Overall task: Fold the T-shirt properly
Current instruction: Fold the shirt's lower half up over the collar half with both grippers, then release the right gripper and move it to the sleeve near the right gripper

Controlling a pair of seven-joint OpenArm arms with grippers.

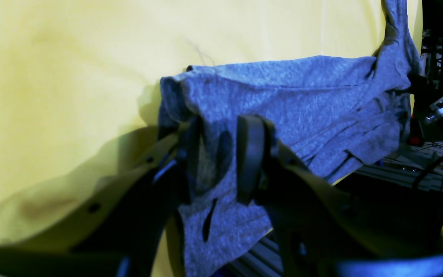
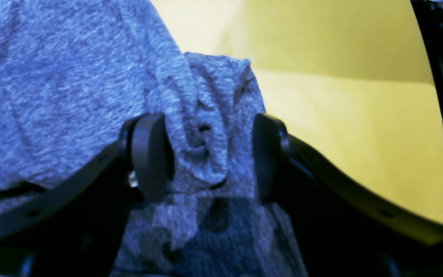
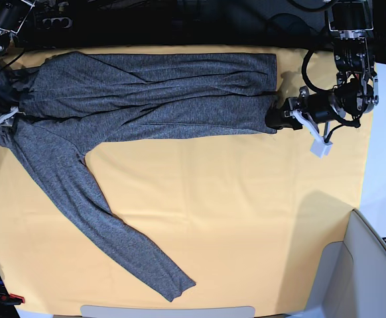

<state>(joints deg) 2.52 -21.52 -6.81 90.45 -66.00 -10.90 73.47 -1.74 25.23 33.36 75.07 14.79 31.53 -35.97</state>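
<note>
The charcoal-grey T-shirt (image 3: 146, 93) lies across the far part of the yellow table cloth (image 3: 246, 212), its body folded lengthwise. One long sleeve (image 3: 93, 212) runs diagonally toward the near edge. My left gripper (image 3: 273, 119) is at the shirt's right end. In the left wrist view the left gripper (image 1: 219, 157) stands open, with loose fabric (image 1: 283, 100) between the pads. My right gripper (image 3: 4, 122) is at the shirt's left end. In the right wrist view the right gripper (image 2: 208, 161) stands open around a bunched fold (image 2: 206, 115), with gaps beside both pads.
A pale bin (image 3: 372, 265) stands at the near right corner. A white camera mount is fixed to the wrist of the arm on the right. Metal frame rails (image 1: 398, 169) and cables lie past the cloth's edge. Dark equipment lines the far side of the table.
</note>
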